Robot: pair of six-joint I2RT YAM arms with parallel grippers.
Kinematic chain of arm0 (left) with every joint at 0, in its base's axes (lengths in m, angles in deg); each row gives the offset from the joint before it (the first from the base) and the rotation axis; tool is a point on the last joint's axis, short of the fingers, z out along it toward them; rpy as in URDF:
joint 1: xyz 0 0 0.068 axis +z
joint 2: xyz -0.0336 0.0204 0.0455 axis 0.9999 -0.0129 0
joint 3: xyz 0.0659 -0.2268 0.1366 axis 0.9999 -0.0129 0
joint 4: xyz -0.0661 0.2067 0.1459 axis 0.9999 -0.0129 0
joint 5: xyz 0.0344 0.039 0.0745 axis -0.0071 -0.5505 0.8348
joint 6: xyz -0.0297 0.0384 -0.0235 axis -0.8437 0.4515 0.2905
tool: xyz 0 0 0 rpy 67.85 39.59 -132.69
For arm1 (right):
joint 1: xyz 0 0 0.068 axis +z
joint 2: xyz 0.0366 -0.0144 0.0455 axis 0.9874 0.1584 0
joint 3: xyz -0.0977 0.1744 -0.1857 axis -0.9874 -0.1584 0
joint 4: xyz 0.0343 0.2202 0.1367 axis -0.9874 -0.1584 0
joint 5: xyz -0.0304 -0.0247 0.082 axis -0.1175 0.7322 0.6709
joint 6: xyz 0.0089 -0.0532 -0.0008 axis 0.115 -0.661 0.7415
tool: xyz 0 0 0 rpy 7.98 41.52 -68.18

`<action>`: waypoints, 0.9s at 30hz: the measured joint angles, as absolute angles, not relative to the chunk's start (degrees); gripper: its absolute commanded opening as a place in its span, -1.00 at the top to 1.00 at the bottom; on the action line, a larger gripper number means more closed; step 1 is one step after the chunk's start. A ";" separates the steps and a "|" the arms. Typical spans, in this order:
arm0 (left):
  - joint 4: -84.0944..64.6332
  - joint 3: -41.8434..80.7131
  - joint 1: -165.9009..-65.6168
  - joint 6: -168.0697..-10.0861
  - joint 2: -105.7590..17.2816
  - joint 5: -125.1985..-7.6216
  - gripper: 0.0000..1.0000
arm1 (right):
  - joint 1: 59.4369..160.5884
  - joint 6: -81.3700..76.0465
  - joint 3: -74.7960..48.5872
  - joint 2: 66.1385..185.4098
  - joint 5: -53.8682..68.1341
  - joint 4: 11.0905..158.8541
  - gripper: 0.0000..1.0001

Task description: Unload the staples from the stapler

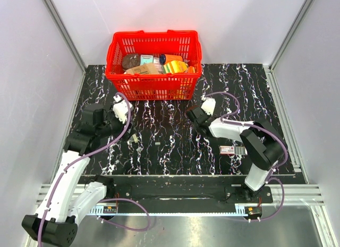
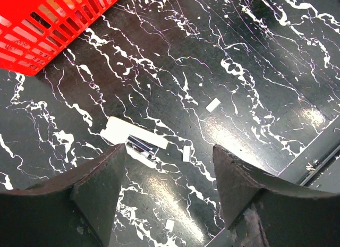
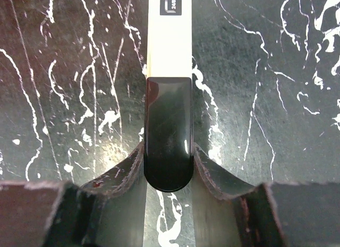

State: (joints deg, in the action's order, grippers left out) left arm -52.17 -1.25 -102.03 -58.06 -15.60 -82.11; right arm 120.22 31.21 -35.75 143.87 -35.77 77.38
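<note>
The right gripper (image 3: 168,158) pinches the slim black-and-cream stapler (image 3: 168,119) by its glossy rounded end, so it may slip out; the left gripper (image 2: 169,154) has its jaws spread.

We see the stapler (image 3: 168,135) with a smooth, glossy black plastic shell and a pale matt strip. The table (image 2: 255,56) looks polished and reflective, marble-patterned. The basket (image 1: 154,86) is shiny red plastic lattice. The right gripper (image 3: 168,170) has matt, scuffed dark fingers (image 3: 119,178).
</note>
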 measured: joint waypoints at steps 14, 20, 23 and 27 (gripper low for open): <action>-56.78 -1.23 -102.03 -58.01 -11.88 -81.59 -0.47 | 119.93 33.31 -32.62 139.39 -29.74 67.50 -0.99; -58.90 -1.08 -102.03 -57.79 -10.26 -81.33 -0.47 | 119.67 36.59 -34.59 124.39 -29.46 59.70 -0.99; -59.62 -0.97 -102.03 -57.77 -9.76 -81.31 -0.48 | 118.34 38.55 -35.00 117.99 -29.92 55.11 -0.99; -59.84 -0.92 -102.03 -57.79 -9.34 -81.42 -0.48 | 113.22 40.83 -38.22 110.43 -29.79 49.25 -0.99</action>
State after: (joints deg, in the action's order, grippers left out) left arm -59.84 -0.92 -102.03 -57.79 -9.34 -81.42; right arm 113.22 40.83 -38.22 110.43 -29.79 49.25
